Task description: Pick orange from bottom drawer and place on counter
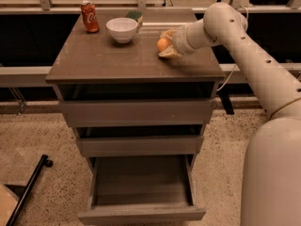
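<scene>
The orange (162, 44) is between my gripper's fingers, just above or on the right part of the counter (113, 60). The gripper's fingers are opening around the fruit, and the white arm reaches in from the right. The bottom drawer (141, 187) is pulled open below, and its grey interior shows nothing inside. The two shallower drawers above it stand slightly open.
A white bowl (122, 29) stands at the back middle of the counter, with a green-yellow sponge (135, 17) behind it. A red soda can (89, 17) stands at the back left. A black bar (29, 188) lies on the speckled floor at the lower left.
</scene>
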Robot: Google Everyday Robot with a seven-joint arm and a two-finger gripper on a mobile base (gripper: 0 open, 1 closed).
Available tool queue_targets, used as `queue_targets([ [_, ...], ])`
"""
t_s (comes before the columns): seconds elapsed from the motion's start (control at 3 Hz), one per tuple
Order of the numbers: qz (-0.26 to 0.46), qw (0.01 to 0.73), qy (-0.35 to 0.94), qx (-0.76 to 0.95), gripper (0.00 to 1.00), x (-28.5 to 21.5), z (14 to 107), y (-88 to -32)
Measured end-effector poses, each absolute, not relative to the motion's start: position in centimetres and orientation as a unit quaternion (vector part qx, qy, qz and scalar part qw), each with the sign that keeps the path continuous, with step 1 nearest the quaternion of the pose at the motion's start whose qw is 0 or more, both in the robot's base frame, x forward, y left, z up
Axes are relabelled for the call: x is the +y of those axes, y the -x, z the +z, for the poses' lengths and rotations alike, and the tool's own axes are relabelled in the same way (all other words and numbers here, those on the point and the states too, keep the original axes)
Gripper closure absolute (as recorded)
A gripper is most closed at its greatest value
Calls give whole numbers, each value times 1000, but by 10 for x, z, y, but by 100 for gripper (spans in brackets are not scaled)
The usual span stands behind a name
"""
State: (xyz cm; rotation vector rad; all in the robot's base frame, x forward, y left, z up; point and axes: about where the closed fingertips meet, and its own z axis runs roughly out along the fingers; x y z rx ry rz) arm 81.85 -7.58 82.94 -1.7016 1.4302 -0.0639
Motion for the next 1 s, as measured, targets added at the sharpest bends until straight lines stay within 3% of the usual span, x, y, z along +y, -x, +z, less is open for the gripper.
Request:
queue_targets([
  [0.33,-25,443,686,576,11,-75,829,-819],
  [0.67,-25,443,686,576,0,-75,830,-819],
  [1.0,-25,443,686,576,0,-75,836,-819],
])
